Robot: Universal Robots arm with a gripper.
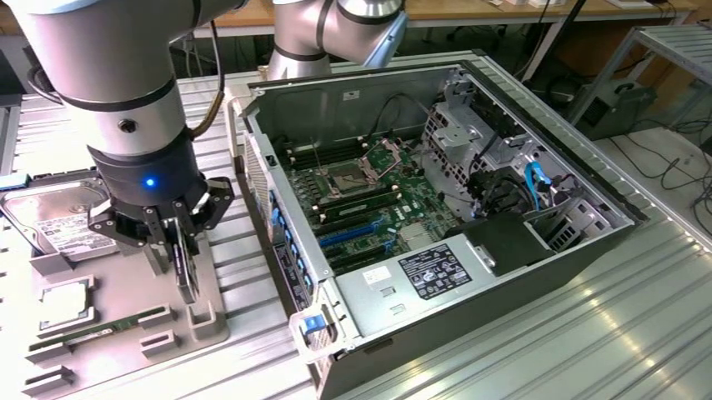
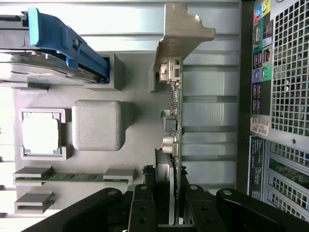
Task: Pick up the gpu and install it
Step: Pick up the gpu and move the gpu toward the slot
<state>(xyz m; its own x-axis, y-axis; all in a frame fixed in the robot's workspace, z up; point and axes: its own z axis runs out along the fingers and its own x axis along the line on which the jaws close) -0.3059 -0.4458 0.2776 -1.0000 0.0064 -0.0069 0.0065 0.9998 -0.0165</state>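
Early days. Got the tool [image 2: 171, 205] pinching the gpu [image 2: 175, 121], standing on edge right at the grey parts tray [image 1: 117, 287] on the counter. Not in the open PC case [image 1: 478, 325] yet, blue motherboard slots [image 1: 350, 233] bare. Sharing the tray with a hard drive [image 1: 50, 221], CPU [image 1: 65, 302] and RAM stick [image 1: 95, 332]. Got the case's near wall [image 1: 262, 167] between card and slots.

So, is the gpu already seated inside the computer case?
No, the gpu sits between the fingers at the grey parts tray, outside the computer case.
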